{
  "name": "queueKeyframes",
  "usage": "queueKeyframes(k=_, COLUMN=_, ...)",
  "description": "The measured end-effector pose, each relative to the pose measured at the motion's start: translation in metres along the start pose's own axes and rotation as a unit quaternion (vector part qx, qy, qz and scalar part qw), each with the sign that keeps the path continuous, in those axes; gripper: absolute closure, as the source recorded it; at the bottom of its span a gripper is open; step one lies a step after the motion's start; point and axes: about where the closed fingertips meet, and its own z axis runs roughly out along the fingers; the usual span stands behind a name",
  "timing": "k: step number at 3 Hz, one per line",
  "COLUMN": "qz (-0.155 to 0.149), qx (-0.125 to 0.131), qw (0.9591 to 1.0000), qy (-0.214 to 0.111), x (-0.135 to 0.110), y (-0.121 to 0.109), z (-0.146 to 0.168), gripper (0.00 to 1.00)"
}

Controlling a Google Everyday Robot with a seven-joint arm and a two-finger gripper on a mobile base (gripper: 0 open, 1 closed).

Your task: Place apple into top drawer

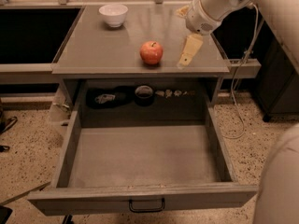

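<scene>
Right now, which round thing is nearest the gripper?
The red apple, beside the gripper near the front edge; the white bowl sits far back.

Apple [151, 52] glossy, top drawer [140, 198] matt, gripper [188, 53] above tabletop [107, 45] perhaps plastic.

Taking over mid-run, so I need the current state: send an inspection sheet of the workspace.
Surface: grey tabletop, level.
Job's things: apple on the tabletop near its front edge; top drawer pulled out, apple not in it.
Clutter: white bowl at tabletop's back; dark items in the recess behind the drawer.
Pincer: pincer over the tabletop's right side, right of the apple, not touching it.
Cables: white cable hanging at right.
Surroundings: speckled floor.
</scene>
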Motion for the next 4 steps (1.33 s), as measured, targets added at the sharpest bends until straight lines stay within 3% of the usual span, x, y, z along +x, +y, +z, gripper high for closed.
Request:
queueKeyframes(k=2, qz=-0.038, qx=-0.035, qw=0.9976, qy=-0.046, x=-0.025, y=-0.025, z=0.063, gripper=0.0)
queueKeyframes(k=4, qz=-0.048, qx=-0.044, qw=0.9969, qy=-0.043, x=-0.032, y=-0.04, z=0.084, gripper=0.0)
